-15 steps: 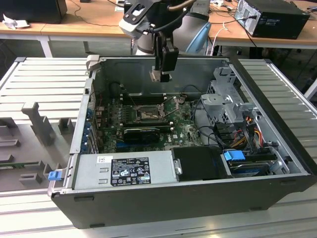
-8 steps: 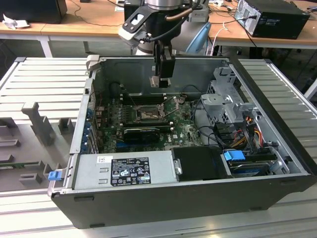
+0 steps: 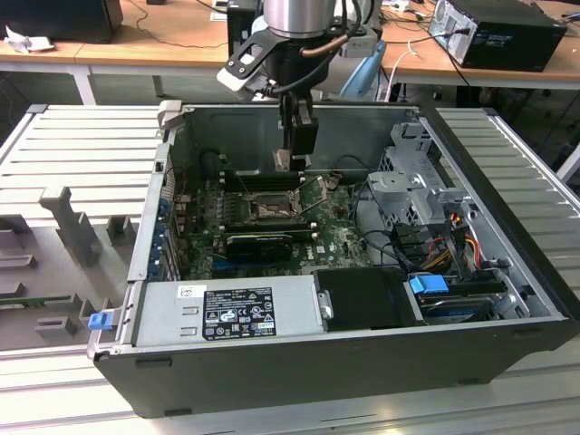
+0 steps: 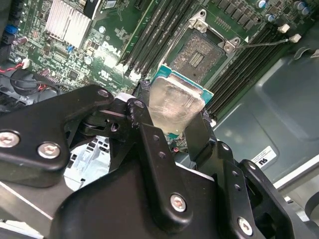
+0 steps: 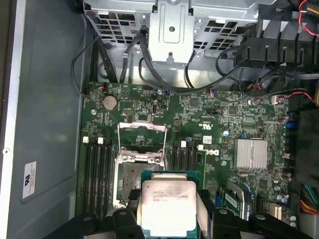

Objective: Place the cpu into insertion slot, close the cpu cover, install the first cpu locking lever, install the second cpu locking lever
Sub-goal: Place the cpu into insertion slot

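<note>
Above insertion slot (image 5: 130,179), clear of it: cpu (image 5: 167,199) gripped in closed tool (image 5: 168,213); cpu cover (image 5: 142,126) raised.

The cpu (image 5: 167,206) has a dull silver-grey top with a green edge, the circuit board (image 5: 199,109) is green, and the finned heatsink (image 5: 251,153) is striped silver.

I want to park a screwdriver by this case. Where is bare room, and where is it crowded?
Bare: the ribbed table on the exterior view's right of the case and along its front. Crowded: grey fixtures on that view's left, cables by the drive cage, and the insertion slot near the gripper holding the cpu.
</note>
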`<state>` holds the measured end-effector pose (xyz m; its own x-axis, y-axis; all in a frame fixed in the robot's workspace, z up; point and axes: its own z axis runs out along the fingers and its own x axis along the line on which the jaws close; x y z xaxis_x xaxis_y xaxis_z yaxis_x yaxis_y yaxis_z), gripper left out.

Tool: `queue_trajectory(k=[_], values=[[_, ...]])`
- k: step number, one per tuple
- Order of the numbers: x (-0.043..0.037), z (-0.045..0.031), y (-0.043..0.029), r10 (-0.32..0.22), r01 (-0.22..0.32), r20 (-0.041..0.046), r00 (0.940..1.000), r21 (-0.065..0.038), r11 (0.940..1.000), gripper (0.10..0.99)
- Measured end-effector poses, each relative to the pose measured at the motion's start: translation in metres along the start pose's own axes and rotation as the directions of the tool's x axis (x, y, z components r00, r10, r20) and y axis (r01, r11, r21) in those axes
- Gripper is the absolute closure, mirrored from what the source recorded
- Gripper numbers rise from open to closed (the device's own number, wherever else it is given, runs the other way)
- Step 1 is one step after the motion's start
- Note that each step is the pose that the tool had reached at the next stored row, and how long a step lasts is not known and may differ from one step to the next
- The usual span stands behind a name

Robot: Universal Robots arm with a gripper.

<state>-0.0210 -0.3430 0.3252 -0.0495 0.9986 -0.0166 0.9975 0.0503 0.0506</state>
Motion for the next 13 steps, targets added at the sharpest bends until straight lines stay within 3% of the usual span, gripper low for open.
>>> queue_trajectory(k=[13], values=[[0.0008,0.0094,-0.0057,0.0,0.0,0.0001,1.0,0.0,1.0,0.557]])
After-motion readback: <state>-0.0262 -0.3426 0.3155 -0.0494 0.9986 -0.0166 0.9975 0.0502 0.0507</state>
